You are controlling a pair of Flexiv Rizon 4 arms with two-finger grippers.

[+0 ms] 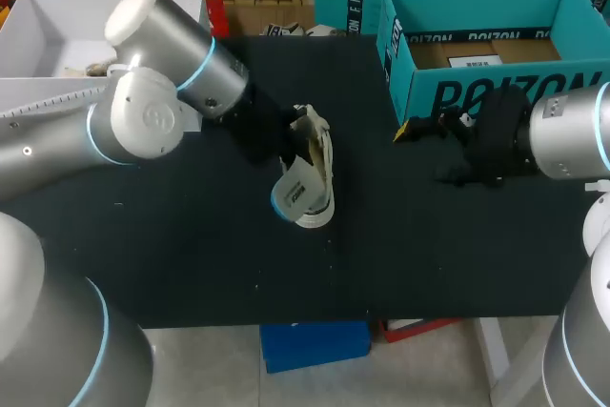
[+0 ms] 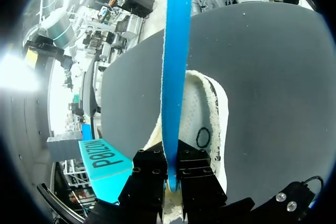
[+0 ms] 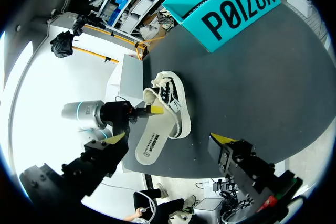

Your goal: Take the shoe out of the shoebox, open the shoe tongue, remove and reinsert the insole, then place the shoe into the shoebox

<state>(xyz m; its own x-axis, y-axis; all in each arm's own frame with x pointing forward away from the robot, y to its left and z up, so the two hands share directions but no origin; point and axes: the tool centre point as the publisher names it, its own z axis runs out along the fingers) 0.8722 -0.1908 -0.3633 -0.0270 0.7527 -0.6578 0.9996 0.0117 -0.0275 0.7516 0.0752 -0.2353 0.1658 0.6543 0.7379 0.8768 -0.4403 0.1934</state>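
Insole (image 1: 294, 195) is pinched edge-on in L gripper (image 2: 172, 174), just beside shoe (image 1: 319, 164) mid-table (image 1: 191, 254), prob. lined up for reinserting, while R gripper (image 1: 427, 150), fingers spread w/ nothing between, hovers nr shoebox (image 1: 477, 92) at far right corner.

Left wrist view: insole (image 2: 176, 51) runs off the edge, and with the left gripper (image 2: 172, 176) it covers most of the shoe (image 2: 210, 119); yellow tips not visible. Head view: shoebox (image 1: 496, 92) clipped at the edge, and the left gripper's fingers can't be made out.
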